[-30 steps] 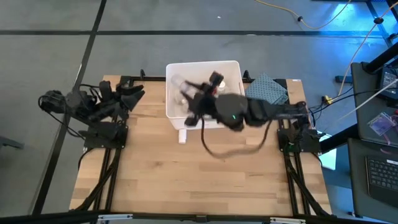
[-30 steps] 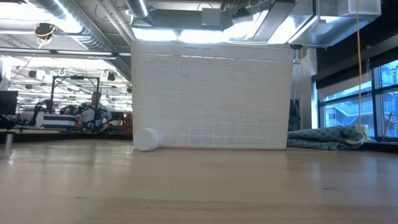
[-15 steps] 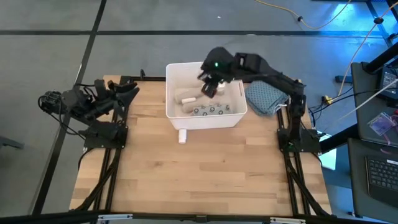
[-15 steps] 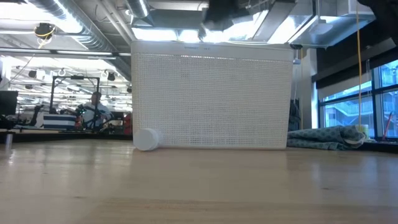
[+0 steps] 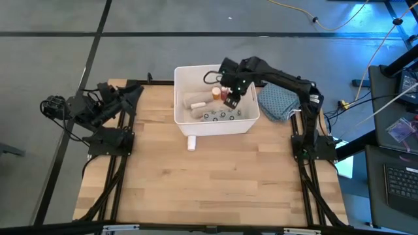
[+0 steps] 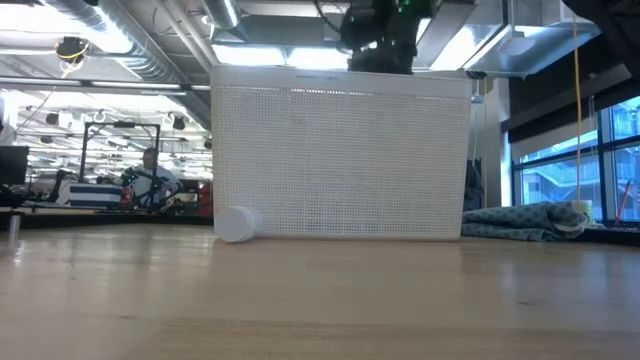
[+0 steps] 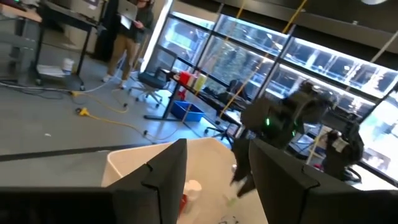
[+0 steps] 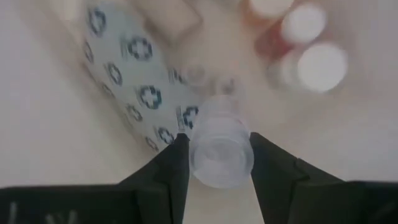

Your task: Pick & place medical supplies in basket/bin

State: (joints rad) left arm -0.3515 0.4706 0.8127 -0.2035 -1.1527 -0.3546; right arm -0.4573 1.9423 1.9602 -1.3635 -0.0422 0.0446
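Over the white tub [image 5: 181,117], near its right wall: right gripper [image 5: 230,96], jaws clamped on seemingly a clear bottle [image 8: 221,149].

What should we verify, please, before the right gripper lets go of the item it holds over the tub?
1. Right gripper grips the clear bottle: ok.
2. Gripper is over the white tub: ok.
3. Spot below is bare: not ok; the dotted packet and white-capped bottles lie there.
4. Left gripper is parked off the tub: ok.
5. All supplies binned: not ok; a white roll remains on the table.
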